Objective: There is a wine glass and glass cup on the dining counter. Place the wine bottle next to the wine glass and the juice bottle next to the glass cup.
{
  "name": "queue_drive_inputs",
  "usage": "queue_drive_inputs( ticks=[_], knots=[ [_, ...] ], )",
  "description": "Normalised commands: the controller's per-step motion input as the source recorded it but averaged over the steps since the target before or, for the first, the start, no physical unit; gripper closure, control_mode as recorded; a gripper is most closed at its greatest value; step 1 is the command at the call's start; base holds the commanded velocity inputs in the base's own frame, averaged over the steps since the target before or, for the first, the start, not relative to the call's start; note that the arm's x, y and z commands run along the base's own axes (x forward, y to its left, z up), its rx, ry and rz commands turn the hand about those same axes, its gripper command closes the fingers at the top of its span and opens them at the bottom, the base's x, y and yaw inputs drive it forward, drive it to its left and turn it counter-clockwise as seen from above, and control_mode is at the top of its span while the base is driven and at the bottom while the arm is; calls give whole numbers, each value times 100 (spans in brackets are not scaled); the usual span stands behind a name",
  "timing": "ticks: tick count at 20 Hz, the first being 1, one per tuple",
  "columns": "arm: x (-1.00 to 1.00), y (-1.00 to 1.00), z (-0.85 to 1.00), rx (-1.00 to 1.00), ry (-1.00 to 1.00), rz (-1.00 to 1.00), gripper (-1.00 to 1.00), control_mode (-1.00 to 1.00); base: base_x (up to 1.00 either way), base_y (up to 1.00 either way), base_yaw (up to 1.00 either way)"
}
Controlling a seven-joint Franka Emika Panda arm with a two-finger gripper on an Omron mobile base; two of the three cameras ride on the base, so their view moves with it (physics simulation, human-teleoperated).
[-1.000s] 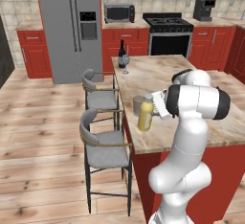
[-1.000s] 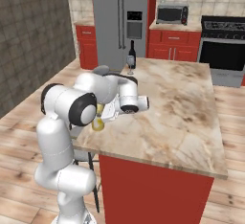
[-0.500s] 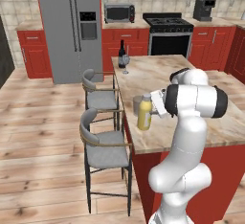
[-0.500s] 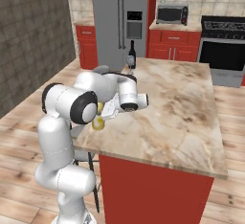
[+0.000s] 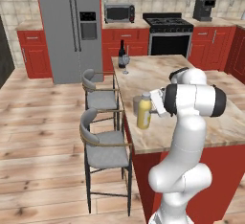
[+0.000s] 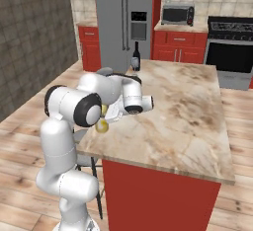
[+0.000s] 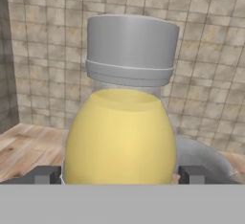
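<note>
Gripper point(image 7: 122, 174) pinching the juice bottle point(image 5: 144, 112), one fingertip point(image 7: 45, 174) showing at each side of its yellow body. Bottle upright near the left edge of the bench point(image 5: 201, 86), just beside the glass cup point(image 5: 136, 105). Wine bottle point(image 5: 122, 54) and wine glass point(image 5: 126, 63) together at the far corner

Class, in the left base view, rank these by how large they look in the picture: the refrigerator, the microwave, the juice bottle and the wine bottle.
1. refrigerator
2. microwave
3. juice bottle
4. wine bottle

The juice bottle stands much nearer the camera than the wine bottle, so their true order is unsure.
</note>
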Motion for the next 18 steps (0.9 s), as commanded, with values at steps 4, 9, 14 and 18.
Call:
queue_drive_inputs(
  ticks=[4, 9, 14, 18],
  knots=[
    [11, 0, -12, 0, -10, 0, 100, -100, 0, 0, 0],
    [9, 0, -16, 0, -9, 0, 100, -100, 0, 0, 0],
    [7, 0, -27, -1, -10, 0, 100, -100, 0, 0, 0],
    [6, 0, -28, -1, -7, 0, 100, -100, 0, 0, 0]
  ],
)
